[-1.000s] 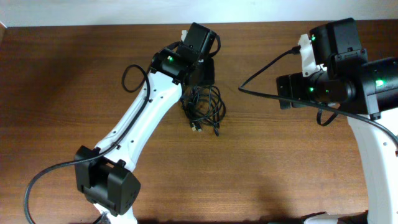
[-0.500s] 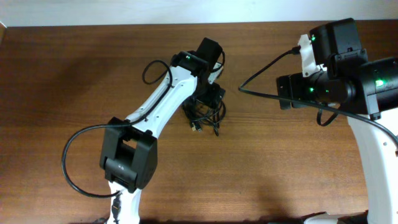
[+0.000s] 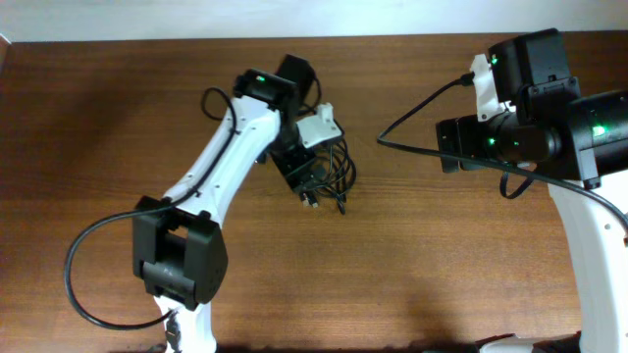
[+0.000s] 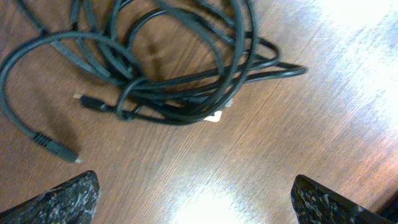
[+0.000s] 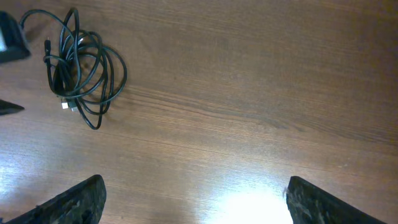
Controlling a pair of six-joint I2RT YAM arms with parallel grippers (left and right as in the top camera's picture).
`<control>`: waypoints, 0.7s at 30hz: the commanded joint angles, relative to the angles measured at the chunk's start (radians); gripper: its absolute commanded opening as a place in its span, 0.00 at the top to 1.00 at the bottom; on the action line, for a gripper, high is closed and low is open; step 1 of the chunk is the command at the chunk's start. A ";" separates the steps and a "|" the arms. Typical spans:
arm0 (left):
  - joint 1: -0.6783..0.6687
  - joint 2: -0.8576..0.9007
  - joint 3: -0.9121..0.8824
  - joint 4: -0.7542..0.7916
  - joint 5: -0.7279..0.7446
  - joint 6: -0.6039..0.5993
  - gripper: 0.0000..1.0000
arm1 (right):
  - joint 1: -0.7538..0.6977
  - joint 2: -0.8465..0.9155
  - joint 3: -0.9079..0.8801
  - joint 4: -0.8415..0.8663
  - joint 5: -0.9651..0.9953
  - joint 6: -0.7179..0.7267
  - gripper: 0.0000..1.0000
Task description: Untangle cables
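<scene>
The cables (image 3: 332, 175) lie as one small knotted black bundle on the wooden table, with plug ends sticking out toward the front. My left gripper (image 3: 306, 149) hovers over the bundle's left edge, open wide. In the left wrist view the cables (image 4: 180, 68) fill the upper half, a silver-tipped plug (image 4: 59, 149) lies loose at the left, and nothing sits between the gripper (image 4: 199, 205) fingertips. My right gripper (image 5: 196, 205) is open and empty over bare wood, far to the right of the cables (image 5: 84, 68).
The right arm (image 3: 530, 132) stands at the table's right side, with its own thick black cord (image 3: 412, 123) looping toward the middle. The left arm's thick cord (image 3: 88, 275) curls near its base. The table's far edge (image 3: 196, 41) meets a white wall.
The left gripper opened from partly closed to wide. Its wrist swung from behind the bundle to the bundle's left side. The cables and the right arm have not moved.
</scene>
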 commanded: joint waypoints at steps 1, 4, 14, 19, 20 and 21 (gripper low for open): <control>0.027 -0.079 0.029 0.002 0.040 0.007 0.01 | 0.001 0.003 0.006 0.000 0.000 0.003 0.08; 0.022 -0.130 0.073 0.001 0.025 0.008 0.01 | 0.001 0.003 0.006 0.000 0.002 0.003 0.08; 0.103 -0.142 -0.016 0.031 0.109 0.278 0.01 | 0.001 0.003 0.006 -0.022 0.002 0.003 0.08; 0.125 -0.142 -0.027 0.132 0.006 0.212 0.01 | 0.001 0.003 0.006 -0.015 0.002 0.003 0.08; 0.124 -0.142 -0.027 0.119 0.018 0.192 0.01 | 0.001 0.003 0.006 -0.014 0.002 0.003 0.08; 0.122 -0.142 -0.029 0.112 0.043 0.204 0.01 | 0.001 0.003 0.006 -0.014 0.002 0.003 0.08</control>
